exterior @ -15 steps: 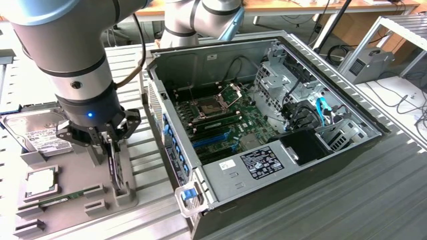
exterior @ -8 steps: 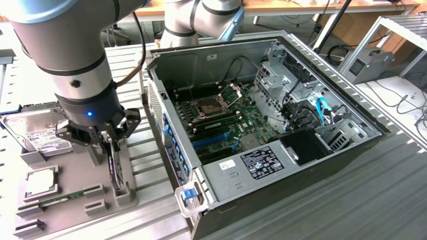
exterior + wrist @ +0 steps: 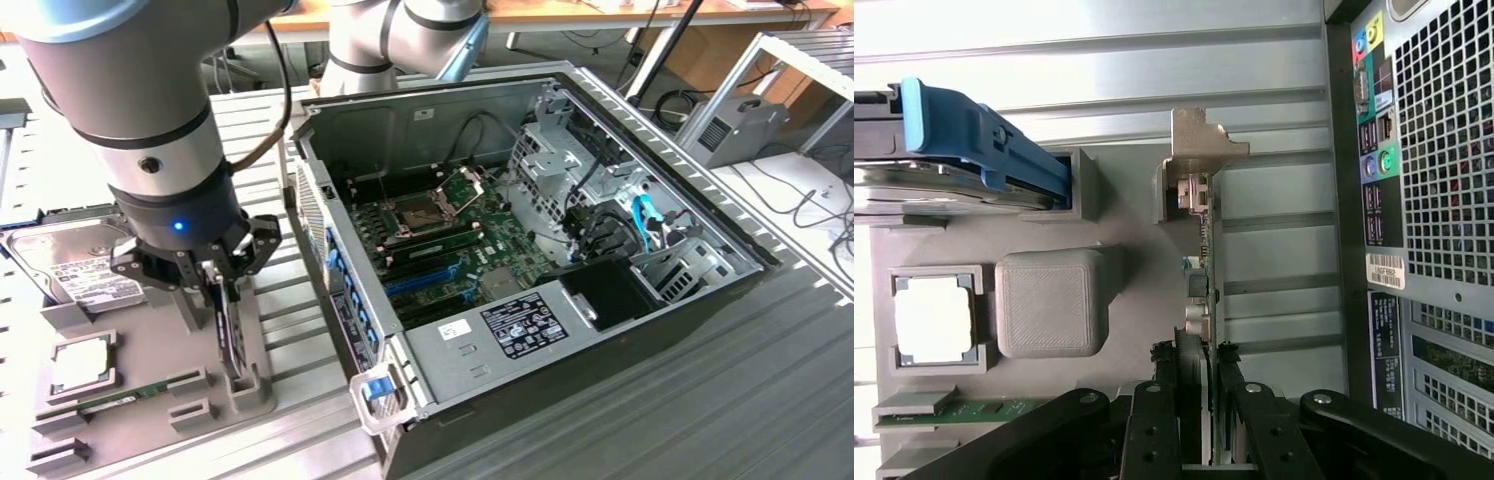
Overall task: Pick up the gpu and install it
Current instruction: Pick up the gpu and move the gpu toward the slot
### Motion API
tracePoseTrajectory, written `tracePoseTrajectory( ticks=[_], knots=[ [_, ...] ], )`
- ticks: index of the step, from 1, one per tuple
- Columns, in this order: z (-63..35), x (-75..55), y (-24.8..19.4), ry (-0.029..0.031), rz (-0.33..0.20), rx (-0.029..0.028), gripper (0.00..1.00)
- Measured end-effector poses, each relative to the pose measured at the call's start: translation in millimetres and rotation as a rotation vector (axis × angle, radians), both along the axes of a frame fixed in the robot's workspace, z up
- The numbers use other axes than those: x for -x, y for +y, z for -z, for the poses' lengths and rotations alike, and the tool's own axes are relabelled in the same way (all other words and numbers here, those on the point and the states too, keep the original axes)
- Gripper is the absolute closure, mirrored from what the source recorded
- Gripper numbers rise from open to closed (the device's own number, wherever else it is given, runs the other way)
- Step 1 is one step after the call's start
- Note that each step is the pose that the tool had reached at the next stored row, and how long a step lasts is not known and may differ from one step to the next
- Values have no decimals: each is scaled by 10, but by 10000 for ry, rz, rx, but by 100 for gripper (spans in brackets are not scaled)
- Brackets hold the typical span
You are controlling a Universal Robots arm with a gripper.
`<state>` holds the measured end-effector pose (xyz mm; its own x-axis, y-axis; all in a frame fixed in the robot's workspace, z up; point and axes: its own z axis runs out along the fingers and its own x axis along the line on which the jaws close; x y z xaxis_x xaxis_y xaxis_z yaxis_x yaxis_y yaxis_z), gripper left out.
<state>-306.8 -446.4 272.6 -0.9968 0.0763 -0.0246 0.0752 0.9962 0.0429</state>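
End effector (image 3: 1199,365) gripping gpu (image 3: 1206,258), grey tray (image 3: 1126,215), slatted table (image 3: 1154,70), wooden desk (image 3: 587,12) behind

Robotics lab: open computer case (image 3: 534,250) on slatted metal desk (image 3: 747,400); parts tray (image 3: 140,430) beside case, cable-strewn wooden benches (image 3: 601,12) behind case.

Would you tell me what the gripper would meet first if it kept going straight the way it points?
The grey holder directly below the gripper; the gpu, standing on edge in it, is already between the fingers.
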Motion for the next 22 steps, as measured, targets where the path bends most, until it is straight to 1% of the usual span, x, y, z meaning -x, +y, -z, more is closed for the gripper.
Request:
tracePoseTrajectory(
  ticks=[22],
  knots=[
    [-58,0,0,1,0,1,73]
  ],
)
